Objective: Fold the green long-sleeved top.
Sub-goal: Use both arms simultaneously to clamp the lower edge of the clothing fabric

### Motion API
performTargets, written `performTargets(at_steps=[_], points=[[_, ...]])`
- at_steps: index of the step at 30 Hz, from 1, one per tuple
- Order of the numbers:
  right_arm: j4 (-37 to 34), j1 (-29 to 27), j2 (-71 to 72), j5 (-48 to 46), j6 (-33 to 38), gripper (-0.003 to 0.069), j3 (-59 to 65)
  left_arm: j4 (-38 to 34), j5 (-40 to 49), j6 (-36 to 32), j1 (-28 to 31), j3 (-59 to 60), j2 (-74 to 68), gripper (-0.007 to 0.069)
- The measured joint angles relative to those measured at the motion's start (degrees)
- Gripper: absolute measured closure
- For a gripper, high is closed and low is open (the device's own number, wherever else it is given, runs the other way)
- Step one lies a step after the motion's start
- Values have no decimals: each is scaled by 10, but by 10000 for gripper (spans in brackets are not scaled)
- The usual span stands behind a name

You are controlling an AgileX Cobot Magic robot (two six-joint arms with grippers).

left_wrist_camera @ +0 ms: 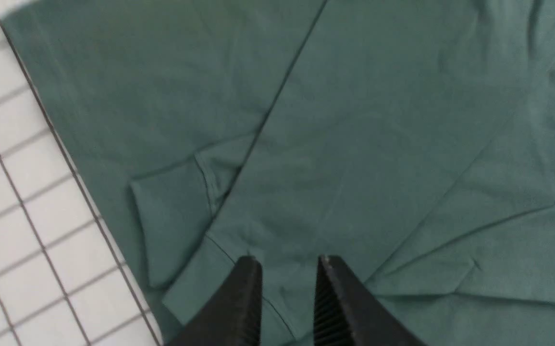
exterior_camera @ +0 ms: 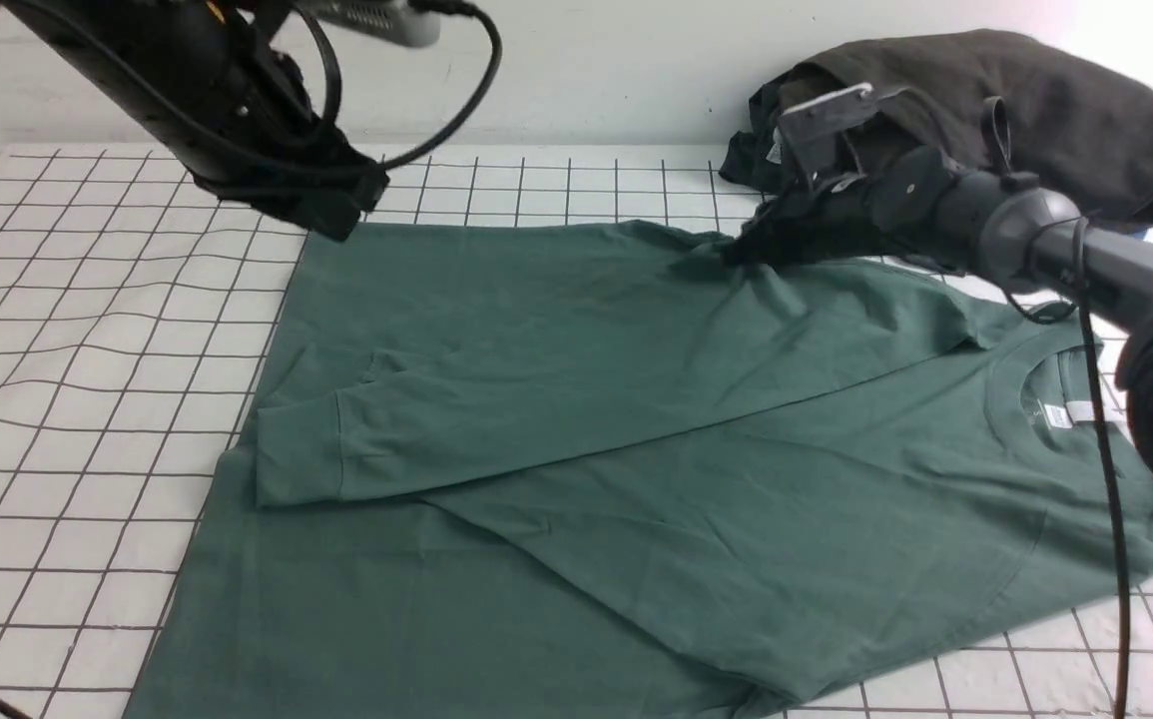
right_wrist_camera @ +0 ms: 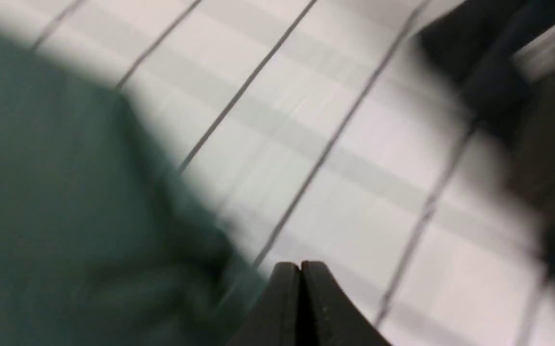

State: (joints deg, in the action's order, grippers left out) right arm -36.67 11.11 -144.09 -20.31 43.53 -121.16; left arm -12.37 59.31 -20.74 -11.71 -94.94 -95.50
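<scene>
The green long-sleeved top [exterior_camera: 636, 419] lies spread flat on the checked cloth, neck with its white label [exterior_camera: 1060, 414] to the right. One sleeve is folded across the body, and its ribbed cuff [exterior_camera: 296, 454] ends near the left edge. My left gripper [exterior_camera: 336, 220] hovers over the top's far left corner. In the left wrist view it [left_wrist_camera: 289, 262] stands open above the fabric near the cuff [left_wrist_camera: 171, 226], holding nothing. My right gripper [exterior_camera: 736, 250] sits at the top's far edge by a wrinkle. In the blurred right wrist view it [right_wrist_camera: 301, 265] is shut and empty beside the green edge [right_wrist_camera: 66, 192].
A dark charcoal garment [exterior_camera: 1015, 100] is heaped at the back right, just behind the right arm. White cloth with a black grid [exterior_camera: 87, 330] covers the table. The right arm's black cable [exterior_camera: 1105, 479] hangs over the collar area. A wall runs along the back.
</scene>
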Motion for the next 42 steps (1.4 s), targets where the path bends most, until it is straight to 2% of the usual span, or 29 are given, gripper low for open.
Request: performTargets(at_steps=[4,5,6,8,10,11,12,13,14,16,19,20,22,24,27,31,38,40,41,42], points=[[-15,-13,12,-3,-36,643,-46,-1,-46,-19,0,39,60,475],[-15,-18,22,-28,-43,633,-57,-1,-57,-27,0,58,84,475],[-15,-27,53,-115,-51,620,-69,-1,-68,-44,0,101,129,475],[-13,-34,92,-221,-53,618,-75,-1,-72,-71,0,171,182,475],[-11,-35,111,-274,-54,622,-77,-1,-72,-88,0,201,199,475],[-11,-36,139,-354,-54,642,-79,3,-72,-120,0,273,228,474],[-11,-36,142,-364,-54,644,-79,4,-72,-124,0,273,230,474],[-11,-33,163,-443,-54,660,-81,12,-73,-167,0,344,244,470],[-11,-32,167,-450,-54,662,-81,15,-74,-172,0,352,246,469],[-15,-24,188,-501,-54,666,-81,26,-109,-248,0,450,251,445],[-22,-16,198,-509,-54,666,-81,29,-164,-309,0,519,244,401],[-30,-6,208,-511,-54,666,-81,30,-196,-350,0,557,228,348],[-33,9,219,-512,-54,666,-81,30,-210,-384,0,578,205,286],[-33,25,232,-513,-54,666,-81,36,-219,-404,0,585,174,222],[-24,47,245,-515,-56,666,-81,67,-234,-412,0,585,135,178],[5,65,264,-516,-69,666,-64,154,-237,-377,0,585,77,186],[46,67,322,-516,-71,666,33,174,-221,-354,-3,574,57,217],[58,67,347,-507,-71,666,71,174,-222,-354,-4,574,58,251],[69,67,368,-493,-67,666,99,175,-223,-354,-4,575,60,307],[71,67,371,-490,-65,666,103,175,-224,-354,-4,576,61,316]])
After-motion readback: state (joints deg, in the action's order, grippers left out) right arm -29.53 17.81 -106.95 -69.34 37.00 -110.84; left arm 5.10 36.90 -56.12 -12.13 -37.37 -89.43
